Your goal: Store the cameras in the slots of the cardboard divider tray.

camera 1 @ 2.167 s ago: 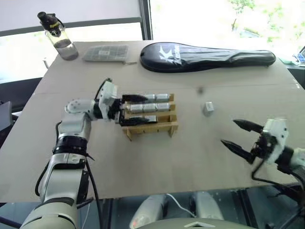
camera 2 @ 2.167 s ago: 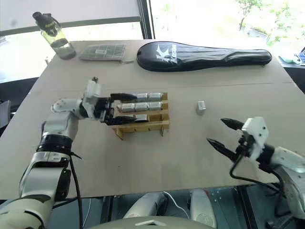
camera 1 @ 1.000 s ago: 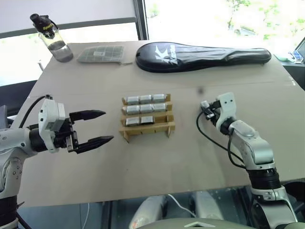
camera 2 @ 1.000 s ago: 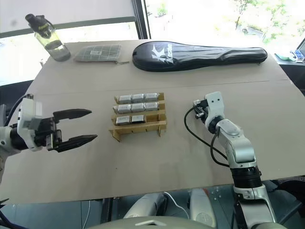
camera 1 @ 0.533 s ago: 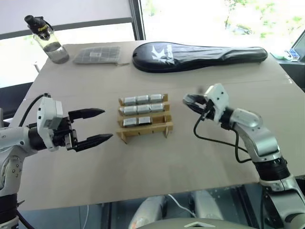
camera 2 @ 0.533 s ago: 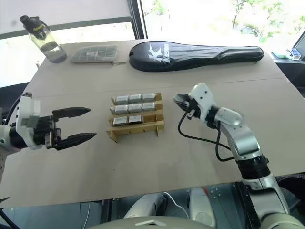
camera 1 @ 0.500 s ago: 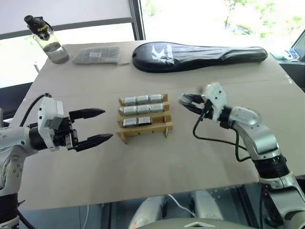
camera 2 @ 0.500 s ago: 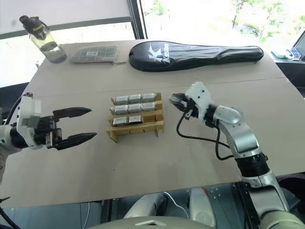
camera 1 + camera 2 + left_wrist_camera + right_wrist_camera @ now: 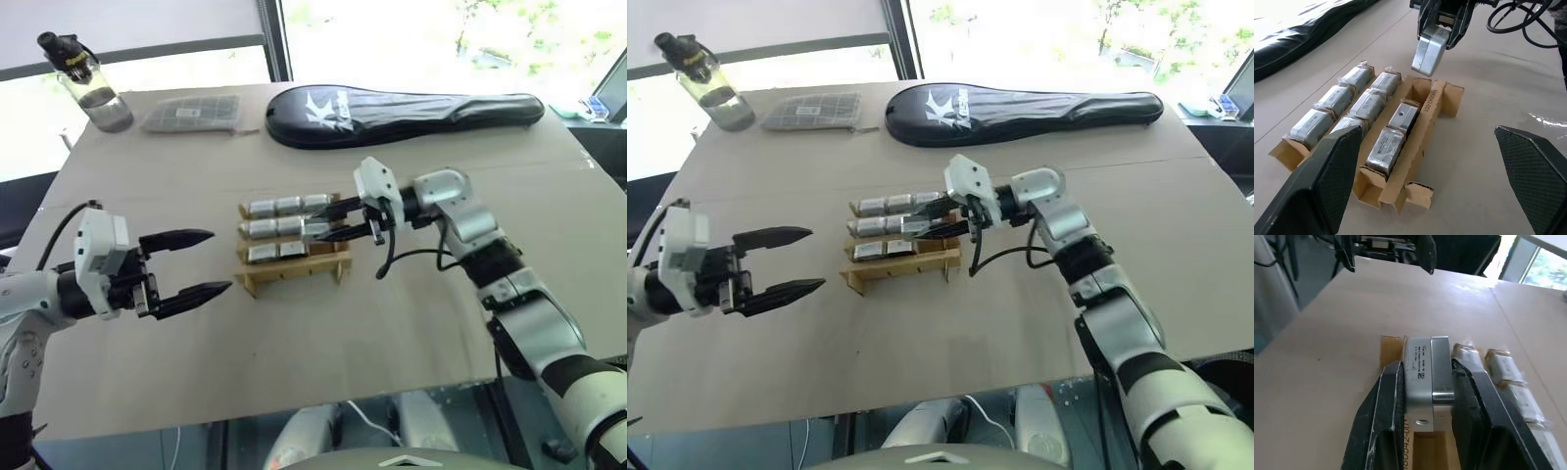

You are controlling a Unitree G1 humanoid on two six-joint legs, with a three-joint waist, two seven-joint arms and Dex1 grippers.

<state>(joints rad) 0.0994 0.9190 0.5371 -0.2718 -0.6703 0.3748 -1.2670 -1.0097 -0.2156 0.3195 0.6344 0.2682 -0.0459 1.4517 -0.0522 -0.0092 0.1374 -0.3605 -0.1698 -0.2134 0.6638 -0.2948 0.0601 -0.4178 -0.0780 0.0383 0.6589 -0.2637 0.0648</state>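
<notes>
Right claw (image 9: 1427, 396) clamped on camera (image 9: 1424, 377), hovering above empty front-row slot of cardboard divider tray (image 9: 294, 271). Left claw (image 9: 196, 262) wide open, empty, well apart from tray. Camera label unreadable; racket case (image 9: 407, 106) shows "K".

The right hand (image 9: 328, 224) has carried a camera (image 9: 1429, 52) leftward, over the cardboard divider tray (image 9: 294, 269).

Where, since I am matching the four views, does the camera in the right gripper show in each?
Left eye view: camera near the middle, over the cardboard divider tray.
Right eye view: slightly left of the middle.
Left wrist view: hanging above the tray.
Right wrist view: clamped in the right gripper.
Shared landmark: the tray's empty slot.
</notes>
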